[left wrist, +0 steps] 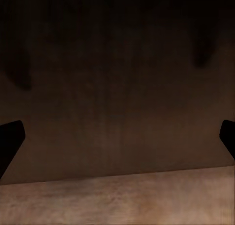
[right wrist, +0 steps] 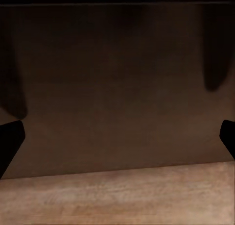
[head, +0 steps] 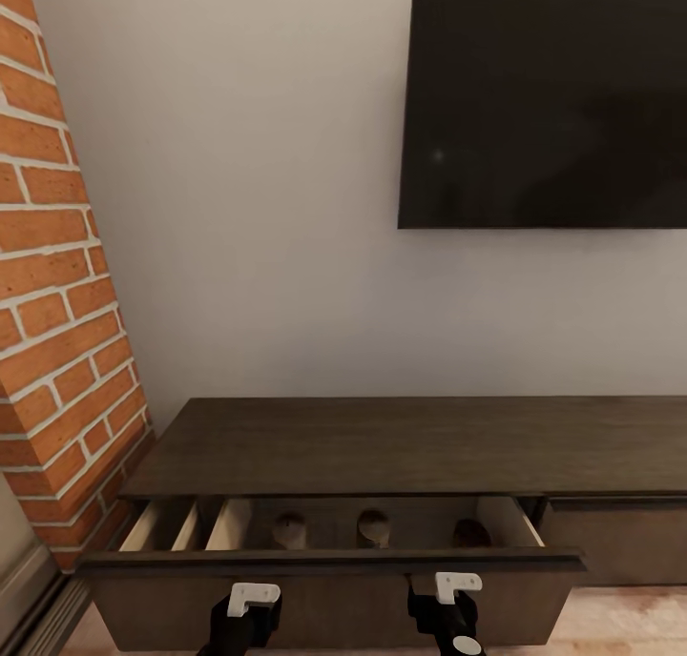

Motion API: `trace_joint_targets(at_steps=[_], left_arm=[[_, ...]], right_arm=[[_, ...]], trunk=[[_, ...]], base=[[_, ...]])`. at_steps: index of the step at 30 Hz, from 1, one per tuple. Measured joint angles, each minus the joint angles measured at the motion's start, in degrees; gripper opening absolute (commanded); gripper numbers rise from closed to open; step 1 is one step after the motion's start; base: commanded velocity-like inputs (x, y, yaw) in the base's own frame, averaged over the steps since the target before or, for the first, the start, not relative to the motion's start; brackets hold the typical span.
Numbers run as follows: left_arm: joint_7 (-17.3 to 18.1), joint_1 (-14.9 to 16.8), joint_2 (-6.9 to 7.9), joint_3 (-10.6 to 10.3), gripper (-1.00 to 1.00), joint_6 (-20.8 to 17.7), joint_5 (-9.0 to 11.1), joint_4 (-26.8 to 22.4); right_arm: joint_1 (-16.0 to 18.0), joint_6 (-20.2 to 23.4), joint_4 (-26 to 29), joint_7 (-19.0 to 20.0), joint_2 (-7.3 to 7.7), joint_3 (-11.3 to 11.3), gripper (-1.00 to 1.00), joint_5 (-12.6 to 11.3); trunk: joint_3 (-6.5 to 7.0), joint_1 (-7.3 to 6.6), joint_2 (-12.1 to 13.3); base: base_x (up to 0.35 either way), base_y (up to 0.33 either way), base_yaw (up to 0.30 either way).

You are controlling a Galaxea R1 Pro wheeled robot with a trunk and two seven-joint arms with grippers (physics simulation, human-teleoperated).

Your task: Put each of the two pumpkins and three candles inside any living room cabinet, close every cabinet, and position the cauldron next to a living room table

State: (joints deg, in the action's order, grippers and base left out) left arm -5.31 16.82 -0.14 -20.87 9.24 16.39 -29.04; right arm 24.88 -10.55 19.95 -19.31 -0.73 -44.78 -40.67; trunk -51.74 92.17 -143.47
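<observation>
White wall, black TV (head: 542, 109) and brick column (head: 57, 284) behind, the dark cabinet (head: 382, 446) has its left drawer (head: 329, 563) pulled out with what look like candles (head: 289, 529) inside, while left gripper (head: 250, 606) and right gripper (head: 458, 594), fingers spread and empty, hover at the drawer front just nearer than them.

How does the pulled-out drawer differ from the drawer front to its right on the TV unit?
The left drawer stands pulled out toward the robot, while the right drawer front sits flush, shut. The left drawer shows its pale inside with rounded items in shadow; the right drawer shows nothing of its inside. Both grippers, left and right, are at the left drawer's face, none at the right drawer. Both share dark-brown, handle-less wood.
</observation>
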Motion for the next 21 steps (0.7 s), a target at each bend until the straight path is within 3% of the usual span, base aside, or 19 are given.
trace_joint_targets(at_steps=[21], left_arm=[[0.0, 0.0, 0.0, 0.0, 1.0, 0.0, 0.0, 0.0]], right_arm=[[0.0, 0.01, 0.0, 0.01, 0.0, -0.02, 1.0, 0.01]], trunk=[[0.0, 0.0, 0.0]], base=[[0.121, 0.0, 0.0]])
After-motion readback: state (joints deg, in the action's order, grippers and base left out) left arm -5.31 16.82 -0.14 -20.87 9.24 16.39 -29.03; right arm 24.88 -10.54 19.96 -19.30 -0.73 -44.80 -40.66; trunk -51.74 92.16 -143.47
